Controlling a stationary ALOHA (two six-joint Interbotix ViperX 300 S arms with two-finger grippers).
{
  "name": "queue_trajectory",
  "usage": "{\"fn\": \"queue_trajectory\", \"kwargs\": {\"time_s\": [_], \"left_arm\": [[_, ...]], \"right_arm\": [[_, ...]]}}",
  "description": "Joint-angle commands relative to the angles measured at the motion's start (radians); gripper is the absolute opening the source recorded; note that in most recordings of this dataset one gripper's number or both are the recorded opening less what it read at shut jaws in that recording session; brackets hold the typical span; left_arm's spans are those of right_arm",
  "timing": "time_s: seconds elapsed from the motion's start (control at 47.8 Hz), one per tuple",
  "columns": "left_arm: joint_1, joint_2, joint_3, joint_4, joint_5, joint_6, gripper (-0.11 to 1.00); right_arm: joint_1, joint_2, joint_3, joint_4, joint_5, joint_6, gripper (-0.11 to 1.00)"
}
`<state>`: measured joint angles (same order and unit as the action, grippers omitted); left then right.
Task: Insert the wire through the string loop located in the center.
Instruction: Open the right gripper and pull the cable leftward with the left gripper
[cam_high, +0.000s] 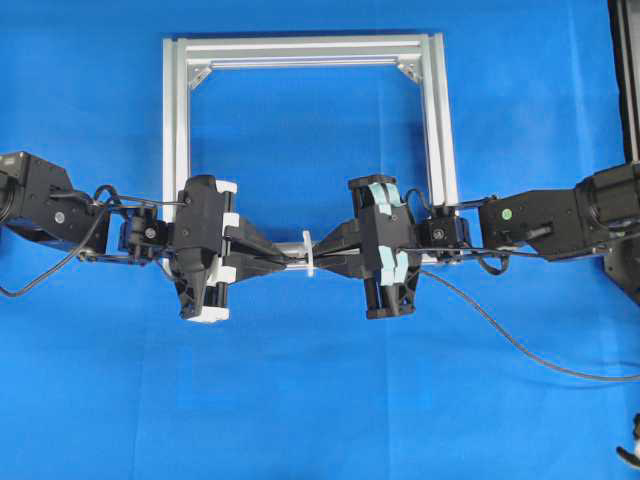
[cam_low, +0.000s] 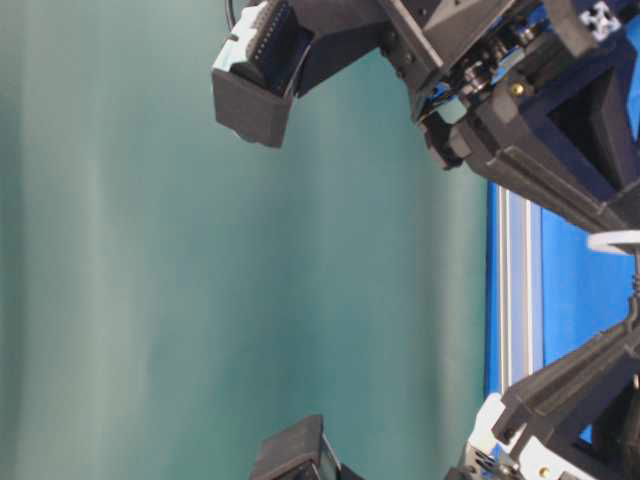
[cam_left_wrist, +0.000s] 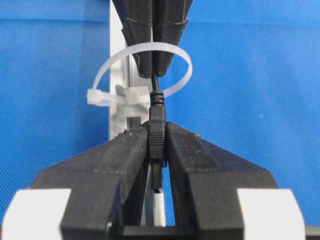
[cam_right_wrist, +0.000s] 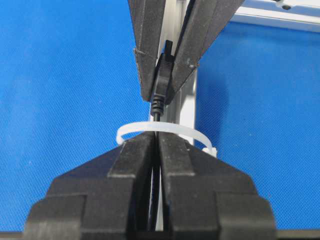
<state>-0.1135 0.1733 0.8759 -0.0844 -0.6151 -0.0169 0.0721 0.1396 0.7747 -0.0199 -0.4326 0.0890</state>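
The white string loop stands across the near bar of the silver frame. Both grippers meet at it, tip to tip. From the left, my left gripper is shut on the wire's dark plug, which is on its side of the string loop. My right gripper is shut on the thin black wire right at the string loop, with the wire running through the ring between the two grips. The rest of the wire trails off to the right over the blue mat.
The square aluminium frame has corner brackets at its far corners. A dark stand rises at the right edge. In the table-level view the arms' black housings crowd round the loop.
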Motion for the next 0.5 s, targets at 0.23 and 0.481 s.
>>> {"fn": "queue_trajectory", "kwargs": {"time_s": [0.23,0.481], "left_arm": [[-0.002,-0.014,-0.014,0.002,-0.003,0.002,0.08],[-0.002,-0.014,-0.012,0.002,-0.002,0.002,0.08]], "right_arm": [[0.002,-0.014,-0.009,0.002,0.009,0.002,-0.02],[0.002,-0.015,-0.009,0.005,0.026,0.003,0.49]]}}
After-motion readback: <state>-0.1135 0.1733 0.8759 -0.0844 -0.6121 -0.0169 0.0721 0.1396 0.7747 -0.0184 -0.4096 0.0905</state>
